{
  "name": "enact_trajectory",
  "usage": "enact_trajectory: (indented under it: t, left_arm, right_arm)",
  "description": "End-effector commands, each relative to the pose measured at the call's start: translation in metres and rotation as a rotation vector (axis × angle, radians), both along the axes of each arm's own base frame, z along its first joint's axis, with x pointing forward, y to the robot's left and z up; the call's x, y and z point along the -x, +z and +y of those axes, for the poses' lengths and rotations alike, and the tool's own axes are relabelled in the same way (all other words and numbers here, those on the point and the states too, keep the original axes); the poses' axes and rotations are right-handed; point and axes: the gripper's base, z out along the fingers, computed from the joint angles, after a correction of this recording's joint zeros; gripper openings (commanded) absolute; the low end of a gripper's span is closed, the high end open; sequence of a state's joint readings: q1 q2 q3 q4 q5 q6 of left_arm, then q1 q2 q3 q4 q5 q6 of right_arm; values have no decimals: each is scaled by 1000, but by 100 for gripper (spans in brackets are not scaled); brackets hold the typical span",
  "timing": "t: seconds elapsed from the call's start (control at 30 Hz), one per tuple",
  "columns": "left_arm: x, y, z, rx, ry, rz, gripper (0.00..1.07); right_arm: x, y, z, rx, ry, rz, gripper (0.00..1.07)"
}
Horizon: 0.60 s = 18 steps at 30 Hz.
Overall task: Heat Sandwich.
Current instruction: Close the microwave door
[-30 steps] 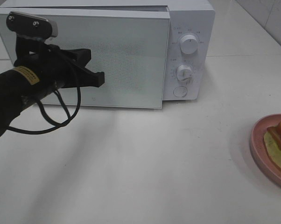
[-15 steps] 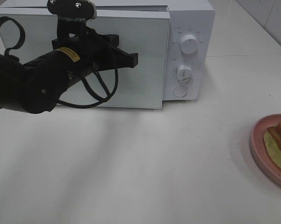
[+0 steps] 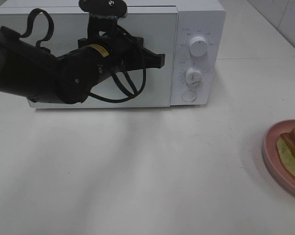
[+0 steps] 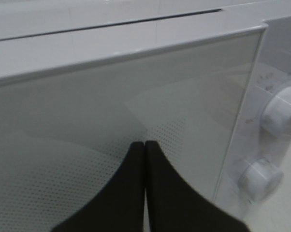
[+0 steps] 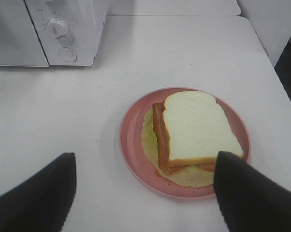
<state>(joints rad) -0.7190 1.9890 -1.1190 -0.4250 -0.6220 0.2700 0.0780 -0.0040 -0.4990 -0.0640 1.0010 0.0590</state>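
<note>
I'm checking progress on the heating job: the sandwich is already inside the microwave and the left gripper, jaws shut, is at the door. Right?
Not quite. The sandwich is not inside the microwave; it lies on the pink plate on the table, as the right wrist view shows. The rest holds: the left gripper, jaws shut, is at the microwave door.

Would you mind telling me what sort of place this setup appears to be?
Probably a kitchen-style test counter: a white microwave oven with two round dials stands on a plain white tabletop, and a white-bread sandwich with reddish meat strips sits on a round pink plate.
</note>
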Motion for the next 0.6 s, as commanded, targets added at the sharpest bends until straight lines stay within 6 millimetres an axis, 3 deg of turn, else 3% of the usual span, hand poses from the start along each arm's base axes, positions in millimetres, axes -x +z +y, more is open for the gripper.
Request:
enact_trajectory:
  t: [0.03, 0.4, 0.6]
  left_arm:
    - [-18, 8, 4, 65, 98, -20, 0]
    - [-14, 11, -6, 60, 54, 43, 0]
    - [11, 17, -6, 39, 1, 90, 0]
  right_arm:
    - [4, 0, 0, 3, -7, -32, 75]
    - [4, 0, 0, 3, -7, -32, 75]
    - [4, 0, 0, 3, -7, -32, 75]
